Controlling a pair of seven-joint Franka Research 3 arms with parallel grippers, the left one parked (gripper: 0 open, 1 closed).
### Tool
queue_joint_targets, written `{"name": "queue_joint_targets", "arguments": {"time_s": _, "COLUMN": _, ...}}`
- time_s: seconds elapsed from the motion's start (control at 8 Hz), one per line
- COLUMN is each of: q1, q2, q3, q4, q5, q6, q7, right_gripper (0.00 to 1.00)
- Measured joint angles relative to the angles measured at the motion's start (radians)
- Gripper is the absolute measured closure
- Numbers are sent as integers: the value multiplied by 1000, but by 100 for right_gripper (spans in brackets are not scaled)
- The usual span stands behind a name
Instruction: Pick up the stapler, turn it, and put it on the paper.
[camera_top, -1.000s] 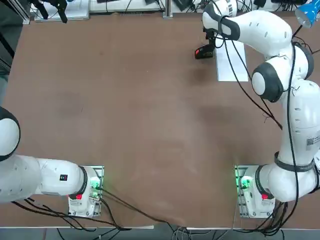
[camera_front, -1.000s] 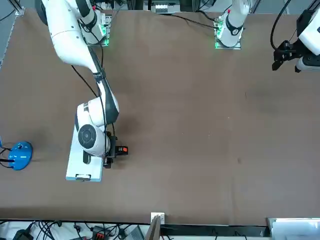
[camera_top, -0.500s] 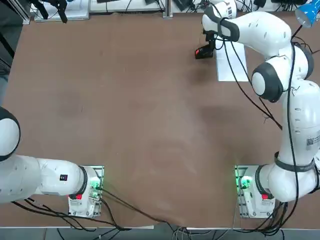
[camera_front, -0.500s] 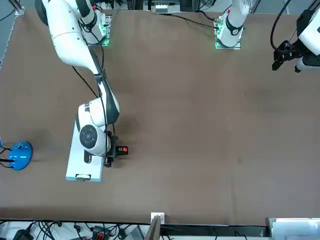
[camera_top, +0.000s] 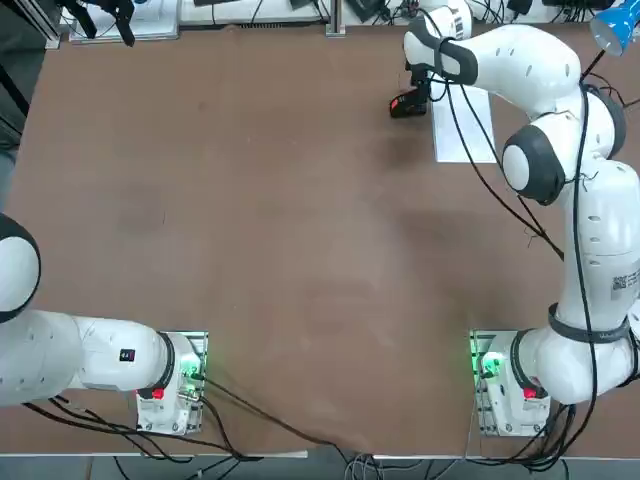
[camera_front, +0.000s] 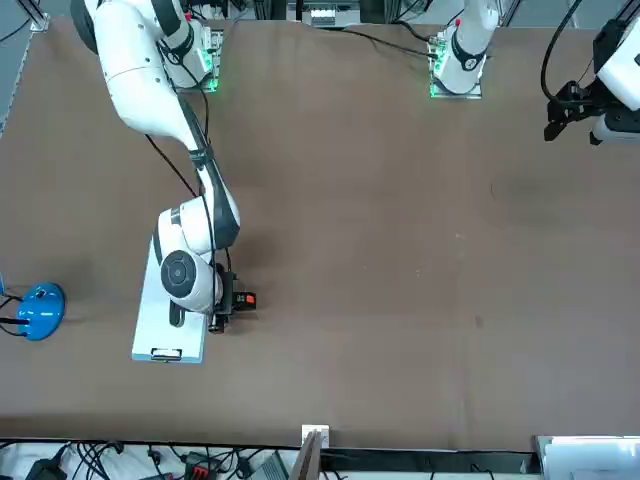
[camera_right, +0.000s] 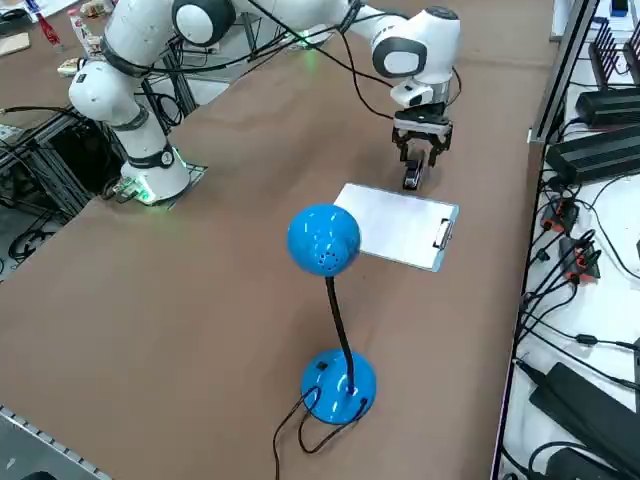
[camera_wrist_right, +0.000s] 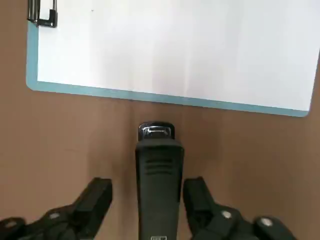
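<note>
Right gripper (camera_wrist_right: 150, 202) low over the table (camera_top: 250, 220) at its far right, fingers (camera_wrist_right: 97, 197) spread apart with the stapler (camera_wrist_right: 159, 180) lying between them, gap visible on both sides, not clamped; stapler rests on the bare table just beside the long edge of the paper (camera_wrist_right: 175, 45), not touching it, its metal nose pointing at the sheet; paper sits on a pale blue clipboard (camera_right: 398, 227), dark clip (camera_wrist_right: 42, 14) at one short end; blue desk lamp (camera_right: 330, 300) stands on the right, well apart.

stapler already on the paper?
No, the stapler lies on the bare table beside the paper, with brown tabletop showing between them, and the right tool is open around it.
</note>
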Motion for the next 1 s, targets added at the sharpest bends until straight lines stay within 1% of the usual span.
{"name": "queue_joint_targets", "arguments": {"time_s": 0.12, "q1": 0, "q2": 0, "q3": 0, "q4": 0, "q5": -1, "q6": 0, "q7": 0, "right_gripper": 43}}
{"name": "queue_joint_targets", "arguments": {"time_s": 0.25, "q1": 3, "q2": 0, "q3": 1, "q4": 0, "q5": -15, "q6": 0, "q7": -1, "right_gripper": 59}}
{"name": "queue_joint_targets", "arguments": {"time_s": 0.5, "q1": 27, "q2": -4, "q3": 0, "q4": 2, "q5": -85, "q6": 1, "q7": -2, "right_gripper": 59}}
{"name": "queue_joint_targets", "arguments": {"time_s": 0.62, "q1": 30, "q2": -13, "q3": 0, "q4": 6, "q5": -91, "q6": 1, "q7": -38, "right_gripper": 59}}
{"name": "queue_joint_targets", "arguments": {"time_s": 0.75, "q1": 26, "q2": -39, "q3": -1, "q4": 14, "q5": -87, "q6": -33, "q7": -116, "right_gripper": 59}}
{"name": "queue_joint_targets", "arguments": {"time_s": 0.88, "q1": 16, "q2": -85, "q3": -2, "q4": 20, "q5": -65, "q6": -111, "q7": -238, "right_gripper": 59}}
{"name": "queue_joint_targets", "arguments": {"time_s": 1.0, "q1": -3, "q2": -143, "q3": -5, "q4": 18, "q5": -30, "q6": -185, "q7": -404, "right_gripper": 59}}
